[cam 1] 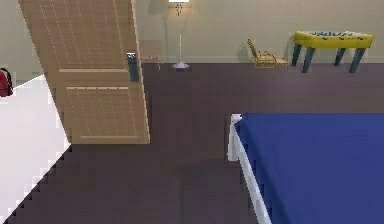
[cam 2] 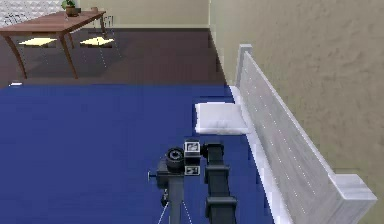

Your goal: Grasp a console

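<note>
My gripper (cam 2: 172, 168) shows at the arm side view's bottom, its dark body left of the arm's (cam 2: 218, 190) two white marked squares. It hangs over a bed's blue cover (cam 2: 90, 140). Its far end is hard to make out, so I cannot tell whether it holds anything. A white pillow (cam 2: 220, 118) lies just beyond it, against the white headboard (cam 2: 285, 130).
The blue bed (cam 1: 320, 165) fills the forward view's lower right. A wooden door (cam 1: 95, 70) stands ajar at the left. A floor lamp (cam 1: 180, 35), a wicker chair (cam 1: 264, 55) and a yellow table (cam 1: 332, 42) line the far wall. A wooden dining table (cam 2: 50, 28) stands beyond the bed.
</note>
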{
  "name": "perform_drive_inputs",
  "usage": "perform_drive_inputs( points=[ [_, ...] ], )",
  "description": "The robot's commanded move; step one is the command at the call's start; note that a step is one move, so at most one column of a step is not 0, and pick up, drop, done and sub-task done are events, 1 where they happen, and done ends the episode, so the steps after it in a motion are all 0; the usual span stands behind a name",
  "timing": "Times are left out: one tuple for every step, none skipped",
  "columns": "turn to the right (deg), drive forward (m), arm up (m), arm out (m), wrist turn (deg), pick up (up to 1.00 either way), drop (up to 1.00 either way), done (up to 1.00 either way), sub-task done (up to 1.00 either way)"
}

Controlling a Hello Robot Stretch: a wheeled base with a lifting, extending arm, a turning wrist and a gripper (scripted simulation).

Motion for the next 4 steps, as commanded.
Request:
perform_drive_inputs(
  points=[
    [0.0,0.00,0.00,0.00,45.0,0.00,0.00,0.00,0.00],
    [0.0,0.00,0.00,0.00,45.0,0.00,0.00,0.00,0.00],
    [0.0,0.00,0.00,0.00,45.0,0.00,0.00,0.00,0.00],
    [0.0,0.00,0.00,0.00,24.0,0.00,0.00,0.00,0.00]
  ],
)
